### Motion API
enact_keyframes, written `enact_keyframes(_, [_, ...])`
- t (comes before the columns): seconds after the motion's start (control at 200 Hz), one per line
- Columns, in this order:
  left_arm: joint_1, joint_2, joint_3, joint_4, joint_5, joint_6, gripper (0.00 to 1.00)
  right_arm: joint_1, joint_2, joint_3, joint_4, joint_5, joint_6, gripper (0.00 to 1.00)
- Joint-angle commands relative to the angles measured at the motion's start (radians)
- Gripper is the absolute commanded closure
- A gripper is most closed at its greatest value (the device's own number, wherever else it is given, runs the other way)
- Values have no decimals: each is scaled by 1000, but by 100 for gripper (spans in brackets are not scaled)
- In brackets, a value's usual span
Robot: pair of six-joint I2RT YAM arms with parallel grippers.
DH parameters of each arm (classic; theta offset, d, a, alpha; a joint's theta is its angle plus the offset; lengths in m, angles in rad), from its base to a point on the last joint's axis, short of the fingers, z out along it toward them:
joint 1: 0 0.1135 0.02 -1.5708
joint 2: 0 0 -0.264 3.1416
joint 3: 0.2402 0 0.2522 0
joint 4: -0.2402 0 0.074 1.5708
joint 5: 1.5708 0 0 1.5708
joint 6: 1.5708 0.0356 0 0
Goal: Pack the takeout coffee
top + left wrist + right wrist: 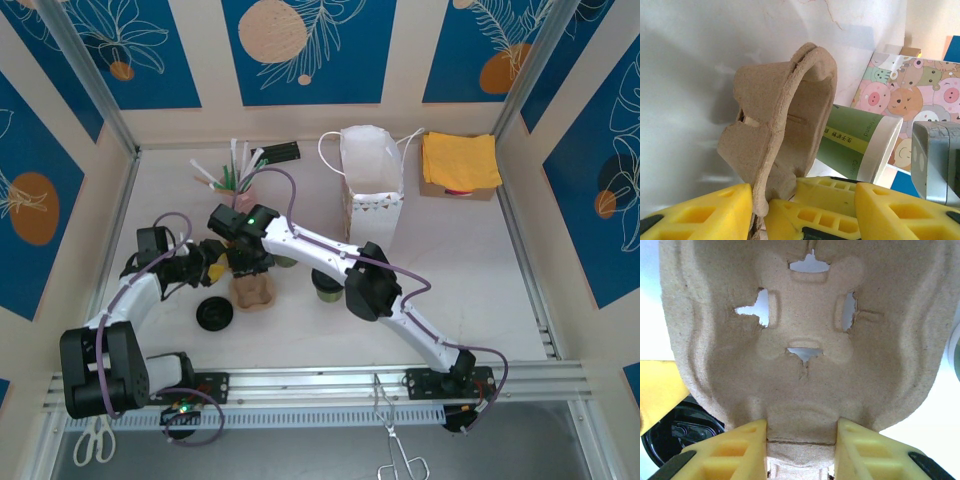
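Observation:
A brown pulp cup carrier (252, 292) is held up off the table left of centre. My left gripper (210, 262) reaches it from the left, and in the left wrist view it (757, 215) is part open at the carrier's (780, 115) thin wall. My right gripper (248, 265) comes down from above. In the right wrist view it (801, 450) is shut on a tab of the carrier (805, 340). A green paper coffee cup (328, 285) with a white rim stands to the right, partly behind the right arm. The cup (855, 140) is just beyond the carrier. A black lid (215, 315) lies near the front.
A white paper bag (372, 185) with a cartoon band stands open at the back. Straws and stirrers (235, 172) lie at the back left, and a yellow cloth (460, 160) lies on a box at the back right. Scissors (95, 440) and tongs (400, 455) lie off the front edge.

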State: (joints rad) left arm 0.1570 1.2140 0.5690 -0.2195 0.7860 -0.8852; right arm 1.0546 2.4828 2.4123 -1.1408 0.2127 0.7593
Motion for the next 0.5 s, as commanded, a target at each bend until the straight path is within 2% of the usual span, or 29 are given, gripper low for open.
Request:
enact_keyframes(0.0, [11,10,-9,26,25,5,44,15,-53,14,1,-19,-18,67])
enact_keyframes(0.495, [12,37,-15,34,23,11,41,16,-66,16,6,-4,-25,67])
